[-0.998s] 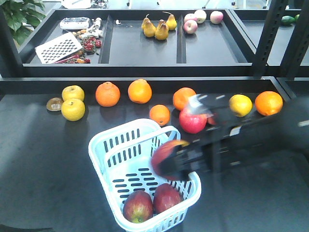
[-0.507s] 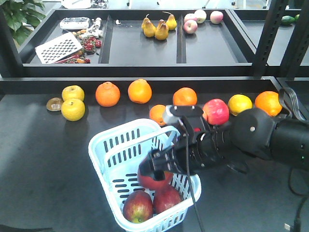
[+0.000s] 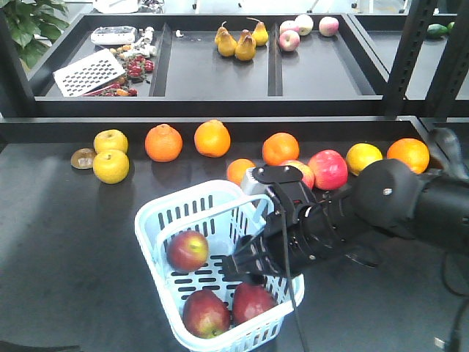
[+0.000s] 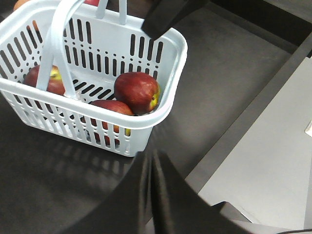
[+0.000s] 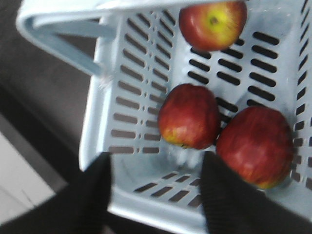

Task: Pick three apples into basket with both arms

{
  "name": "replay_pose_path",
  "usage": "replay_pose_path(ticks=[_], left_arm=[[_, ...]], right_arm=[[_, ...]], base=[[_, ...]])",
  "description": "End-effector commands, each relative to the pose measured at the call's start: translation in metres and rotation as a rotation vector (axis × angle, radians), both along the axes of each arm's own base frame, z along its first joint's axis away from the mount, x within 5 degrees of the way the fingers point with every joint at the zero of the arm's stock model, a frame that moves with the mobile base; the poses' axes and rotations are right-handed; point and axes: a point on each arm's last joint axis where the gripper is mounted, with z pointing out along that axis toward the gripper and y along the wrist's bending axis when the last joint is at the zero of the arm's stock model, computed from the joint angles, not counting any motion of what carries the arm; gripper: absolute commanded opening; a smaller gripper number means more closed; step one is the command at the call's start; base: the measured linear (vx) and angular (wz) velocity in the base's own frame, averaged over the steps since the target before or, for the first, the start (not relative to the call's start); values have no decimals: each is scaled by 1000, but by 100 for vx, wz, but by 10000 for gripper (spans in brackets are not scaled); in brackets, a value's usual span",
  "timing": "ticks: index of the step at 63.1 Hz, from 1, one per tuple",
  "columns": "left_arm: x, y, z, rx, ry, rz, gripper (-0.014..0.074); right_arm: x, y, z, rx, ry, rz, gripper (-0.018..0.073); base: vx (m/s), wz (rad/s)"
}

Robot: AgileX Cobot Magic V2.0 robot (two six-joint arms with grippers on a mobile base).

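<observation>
Three apples (image 3: 187, 250) in the basket (image 3: 163, 213) — right claw (image 5: 155, 187) empty, spread.

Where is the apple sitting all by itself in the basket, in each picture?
Front view: the lone apple lies at the basket's left side, apart from the other two.
Left wrist view: it shows at the left, partly behind the handle.
Right wrist view: it is at the top, yellow stem end facing up.
Shared landmark: the pale blue basket with its slotted walls.
</observation>
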Motion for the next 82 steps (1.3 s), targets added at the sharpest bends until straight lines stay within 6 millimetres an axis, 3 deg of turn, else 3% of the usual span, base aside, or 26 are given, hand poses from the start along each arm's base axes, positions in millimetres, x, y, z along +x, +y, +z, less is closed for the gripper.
replay_pose_path(ticks=[1, 5, 19, 27, 37, 47, 59, 82], left_arm=[[4, -1, 12, -64, -45, 33, -6], [4, -1, 12, -64, -45, 33, -6], [4, -1, 12, -64, -45, 33, -6], [4, -1, 12, -62, -41, 31, -6], [4, -1, 12, -62, -42, 31, -6], [4, -1, 12, -65, -47, 34, -6], [7, -1, 15, -84, -75, 52, -6], [7, -1, 16, -89, -84, 58, -6]], right_arm=[[-7, -3, 35, 50, -95, 30, 113], [-16, -7, 50, 62, -133, 45, -16], [-61, -36, 108, 84, -335, 110, -8], [-94, -62, 126, 47, -468, 104, -7], [-138, -100, 118, -27, -582, 34, -6], [-164, -133, 87, -102, -641, -120, -3], [-173, -151, 63, -147, -683, -250, -1], [-173, -153, 61, -156, -671, -269, -1]], base=[[0, 0], [0, 0], [0, 0], [0, 0], [0, 0], [0, 0], [0, 0], [0, 0]])
